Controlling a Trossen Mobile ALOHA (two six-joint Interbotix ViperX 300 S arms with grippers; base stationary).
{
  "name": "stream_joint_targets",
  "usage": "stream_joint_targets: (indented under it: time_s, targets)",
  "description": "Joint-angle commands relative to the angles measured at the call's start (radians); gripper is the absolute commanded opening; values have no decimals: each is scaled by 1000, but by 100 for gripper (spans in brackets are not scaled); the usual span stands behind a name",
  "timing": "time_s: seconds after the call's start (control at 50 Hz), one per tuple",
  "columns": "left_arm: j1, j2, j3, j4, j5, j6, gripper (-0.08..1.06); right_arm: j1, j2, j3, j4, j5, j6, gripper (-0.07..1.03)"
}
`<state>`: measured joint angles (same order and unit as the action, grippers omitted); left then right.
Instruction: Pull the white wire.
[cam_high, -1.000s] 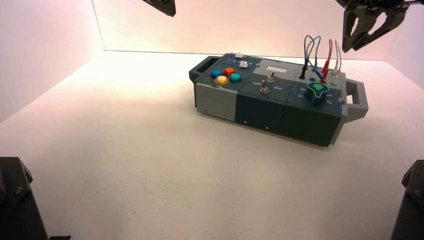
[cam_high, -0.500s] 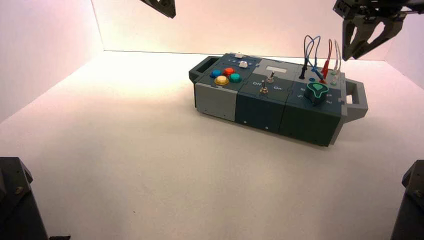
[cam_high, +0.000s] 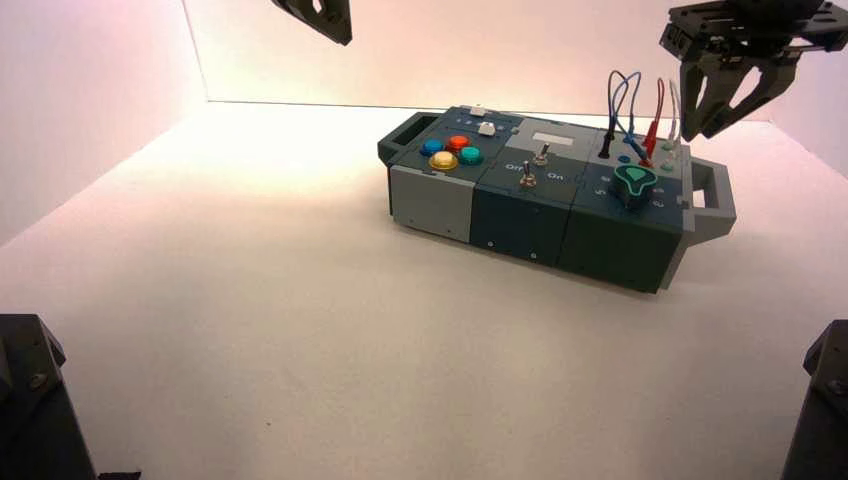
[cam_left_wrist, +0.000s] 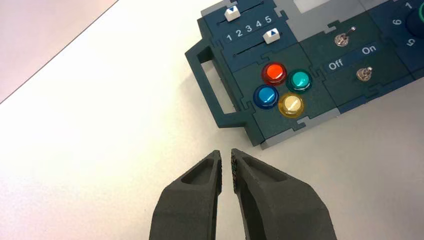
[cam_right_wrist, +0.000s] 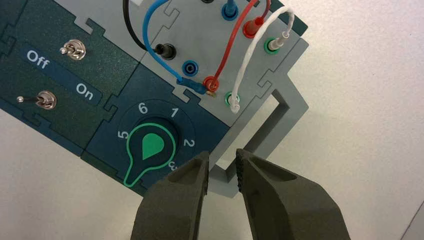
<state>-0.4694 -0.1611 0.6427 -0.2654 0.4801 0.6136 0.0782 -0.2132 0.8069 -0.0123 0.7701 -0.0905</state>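
My right gripper (cam_high: 697, 137), jaws open and holding nothing, hangs by the box's (cam_high: 560, 215) grey 3 o'clock handle (cam_high: 715, 200). The white wire (cam_right_wrist: 245, 62) loops between two green-rimmed sockets at the box's 2 o'clock end, both plugs seated. Crowding it on its 9 o'clock side are the red wire (cam_right_wrist: 231, 47), then the blue wire (cam_right_wrist: 146, 30) and black wire (cam_right_wrist: 128, 25); one blue plug (cam_right_wrist: 192, 85) lies right beside a red socket. Towards 7 o'clock from the white wire sits the green-marked knob (cam_right_wrist: 151, 146), its narrow end between "3" and "5"; "6", "1" and "2" also show. The switches (cam_right_wrist: 75, 49) flank "Off" and "On"; the white sliders (cam_left_wrist: 271, 35) flank "1 2 3 4 5". My left gripper (cam_high: 343, 38) waits at 11 o'clock, jaws narrowly parted.
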Motion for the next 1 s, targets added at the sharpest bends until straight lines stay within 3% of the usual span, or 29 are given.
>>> stream_joint_targets:
  time_s: [0.02, 0.64, 1.0]
  targets:
    - [-2, -9, -26, 2, -55, 5, 13, -5, -6, -28, 0, -5, 2, 31]
    - [-2, -2, -32, -3, -101, -2, 13, -38, 14, -40, -15, -41, -3, 31]
    - [-12, -55, -23, -5, -95, -2, 13, -40, 71, -52, -15, -71, -3, 31]
